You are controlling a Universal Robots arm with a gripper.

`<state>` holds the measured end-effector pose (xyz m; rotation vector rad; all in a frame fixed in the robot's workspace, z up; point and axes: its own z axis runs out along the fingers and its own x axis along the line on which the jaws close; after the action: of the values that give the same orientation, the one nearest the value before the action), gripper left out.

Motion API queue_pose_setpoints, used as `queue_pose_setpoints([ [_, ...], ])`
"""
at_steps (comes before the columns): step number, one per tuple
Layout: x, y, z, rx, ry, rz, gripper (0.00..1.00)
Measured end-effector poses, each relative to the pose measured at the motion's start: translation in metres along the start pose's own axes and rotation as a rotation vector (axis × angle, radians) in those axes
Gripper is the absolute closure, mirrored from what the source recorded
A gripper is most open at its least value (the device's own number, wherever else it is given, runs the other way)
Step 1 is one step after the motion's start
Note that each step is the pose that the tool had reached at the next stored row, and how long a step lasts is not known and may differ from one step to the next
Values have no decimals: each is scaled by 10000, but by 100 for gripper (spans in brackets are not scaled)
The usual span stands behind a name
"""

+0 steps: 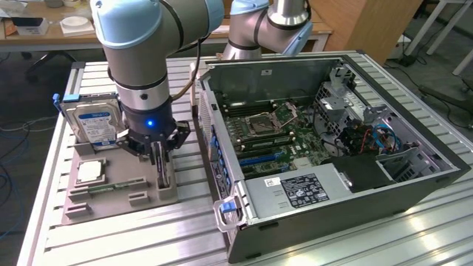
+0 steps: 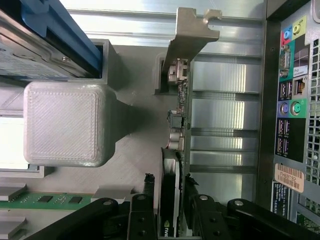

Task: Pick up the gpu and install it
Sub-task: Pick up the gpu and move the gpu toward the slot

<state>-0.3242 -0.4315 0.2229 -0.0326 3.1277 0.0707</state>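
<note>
Your tool point(image 1: 159, 166) is down at the grey fixture point(image 1: 118, 199) on the exterior view's left part of the slatted metal tabletop point(image 1: 148, 238). It is open around the gpu point(image 1: 165, 180), which stands on edge there as a thin dark strip. In the wrist view you can see the tool point(image 2: 170, 210) with a black finger point(image 2: 142, 215) on each side of the gpu point(image 2: 179, 115). The card's silver bracket point(image 2: 192, 35) is at the end away from the fingers, and the card has not yet left its slot. On the far side of the tool, the hard drive point(image 1: 92, 123) stands upright in the fixture with its blue-white label facing you. To the exterior view's left of the tool, a processor chip point(image 1: 90, 172) and the green memory stick point(image 1: 114, 185) lie flat. The open computer case point(image 1: 310, 221) lies just beside the fixture on the exterior view's right, with its motherboard point(image 1: 273, 133) exposed. In the wrist view its rear ports point(image 2: 290, 100) face the card.
</note>
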Motion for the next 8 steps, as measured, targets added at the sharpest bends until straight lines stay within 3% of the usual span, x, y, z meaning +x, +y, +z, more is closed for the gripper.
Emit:
queue_pose_setpoints([
  [2, 0, 0, 0, 1, -1, 0, 66],
  [3, 0, 0, 0, 1, -1, 1, 73],
  [8, 0, 0, 0, 0, 0, 0, 73],
])
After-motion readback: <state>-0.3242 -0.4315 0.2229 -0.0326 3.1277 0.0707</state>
